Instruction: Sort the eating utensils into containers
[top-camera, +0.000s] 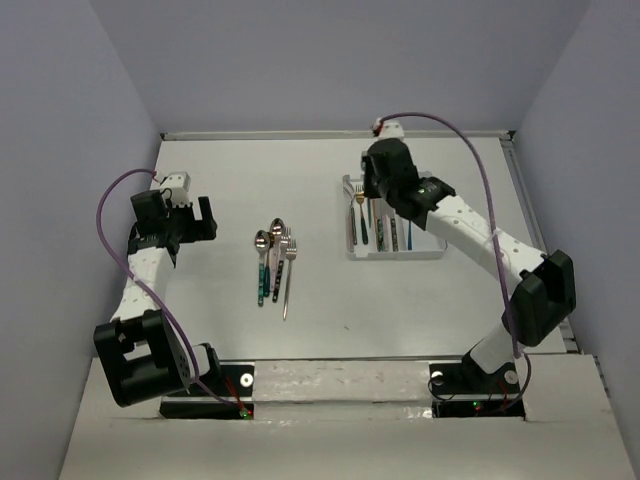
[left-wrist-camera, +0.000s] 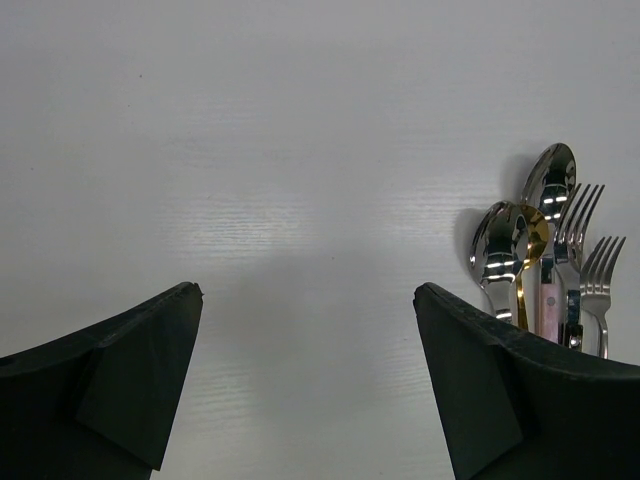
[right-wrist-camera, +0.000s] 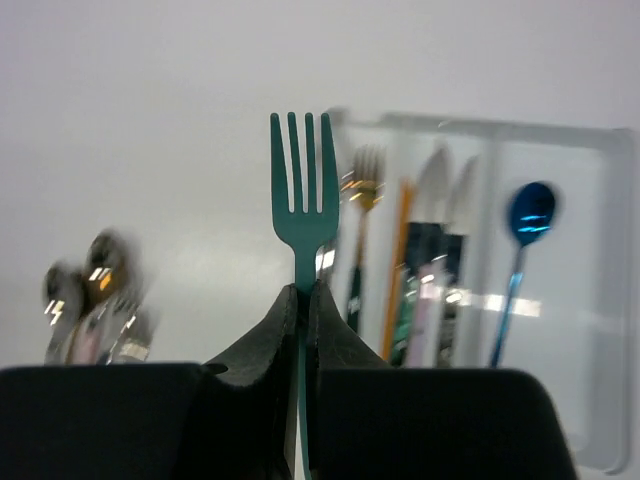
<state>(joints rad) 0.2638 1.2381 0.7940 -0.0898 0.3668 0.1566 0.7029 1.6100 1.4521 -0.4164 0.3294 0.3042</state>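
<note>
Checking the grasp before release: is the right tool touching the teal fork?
Touching. The right wrist view shows the right tool closed on the handle of the teal fork, with no gap on either side.

A matte white table (top-camera: 300, 180) spreads beneath the left gripper (top-camera: 207, 218) and the right gripper (top-camera: 368, 190), pale lavender walls (top-camera: 320, 60) rise beyond and to either side of them, and a thin metal strip (top-camera: 450, 133) edges the table just beyond the right gripper.
</note>
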